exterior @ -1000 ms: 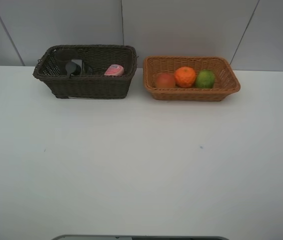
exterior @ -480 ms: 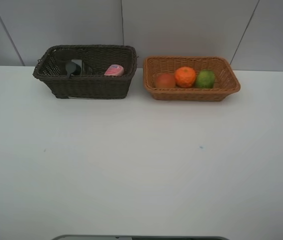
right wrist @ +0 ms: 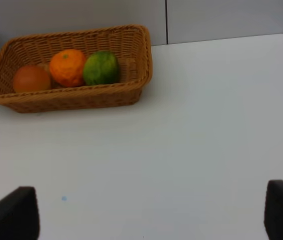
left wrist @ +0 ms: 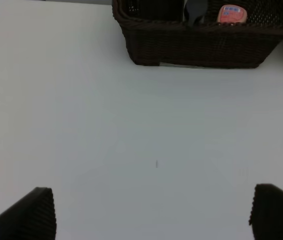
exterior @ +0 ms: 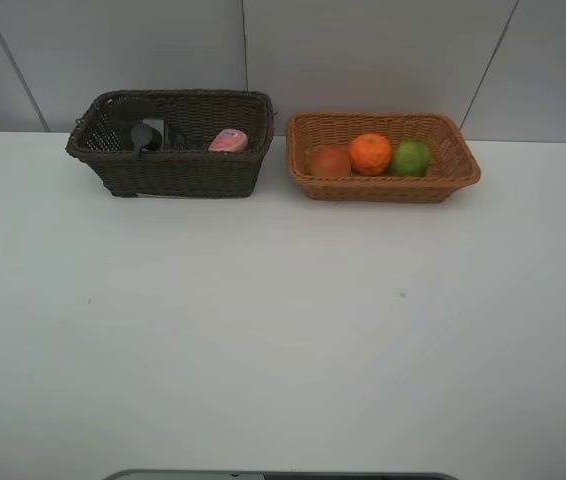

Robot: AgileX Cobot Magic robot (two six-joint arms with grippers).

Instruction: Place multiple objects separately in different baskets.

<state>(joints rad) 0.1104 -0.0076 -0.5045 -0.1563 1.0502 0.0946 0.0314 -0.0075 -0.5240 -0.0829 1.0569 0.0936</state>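
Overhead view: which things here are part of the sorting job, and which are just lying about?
Part of the job:
- dark basket, holding the pink bottle and a dark pump bottle
- tan basket, holding the red fruit, orange and lime

Lying about:
- nothing loose; only the bare white table

Two woven wicker baskets sit on a smooth, matt white surface point(exterior: 263, 340): a dark brown basket point(exterior: 178, 170) and a light orange-tan basket point(exterior: 383, 187), both coarse in weave. The orange point(exterior: 370, 153) has dimpled peel, the lime point(exterior: 410, 157) a faint sheen, and the pink bottle point(exterior: 228, 140) looks like smooth plastic.
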